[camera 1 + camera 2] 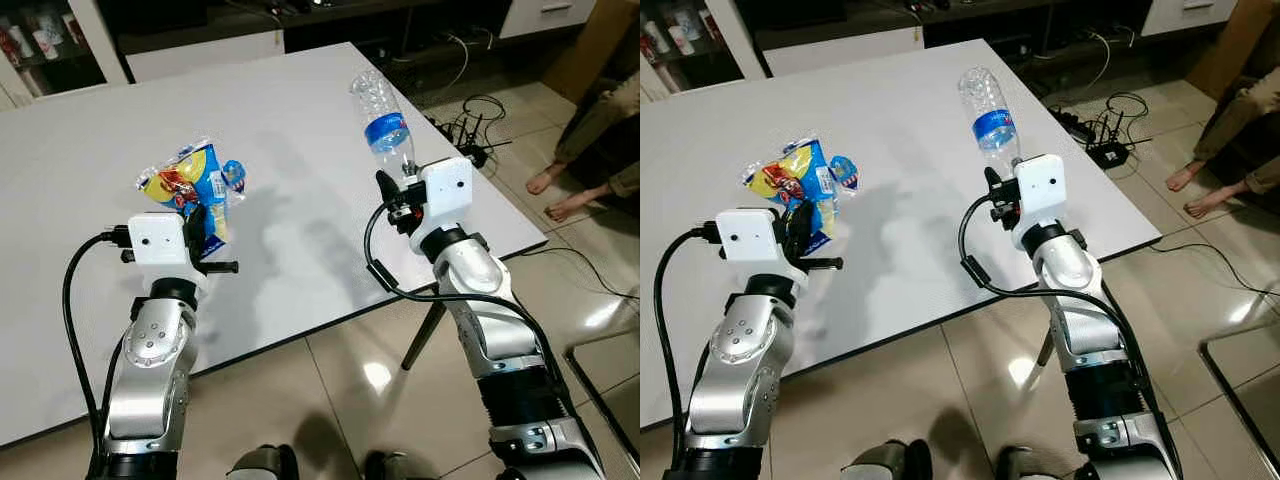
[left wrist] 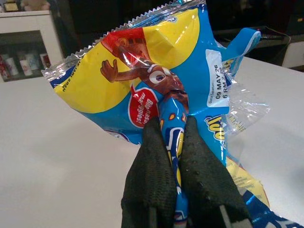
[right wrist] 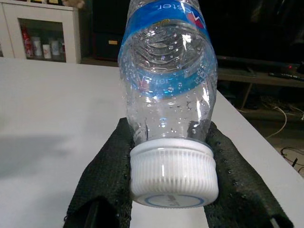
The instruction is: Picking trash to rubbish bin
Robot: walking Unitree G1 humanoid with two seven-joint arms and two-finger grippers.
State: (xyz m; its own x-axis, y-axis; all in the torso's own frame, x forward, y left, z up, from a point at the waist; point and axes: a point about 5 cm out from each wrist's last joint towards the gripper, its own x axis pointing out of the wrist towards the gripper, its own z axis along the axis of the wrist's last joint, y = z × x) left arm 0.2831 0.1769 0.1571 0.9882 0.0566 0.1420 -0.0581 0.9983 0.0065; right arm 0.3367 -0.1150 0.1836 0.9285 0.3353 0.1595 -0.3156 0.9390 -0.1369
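Holding both pieces of trash above the white table (image 1: 300, 130), we stand at its near edge — tiled floor (image 1: 330, 400) lies open between our arms. Our left gripper (image 2: 172, 142) pinches a fold of the snack bag (image 1: 190, 185), which stands upright. Our right gripper (image 3: 171, 156) clamps the bottle (image 1: 385, 125) at its neck — cap toward the wrist, long axis tilted up and away. A person's feet (image 1: 560, 190) rest beyond the table's right corner.

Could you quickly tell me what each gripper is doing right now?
Left gripper: shut on the snack wrapper.
Right gripper: shut on the bottle, near its cap.
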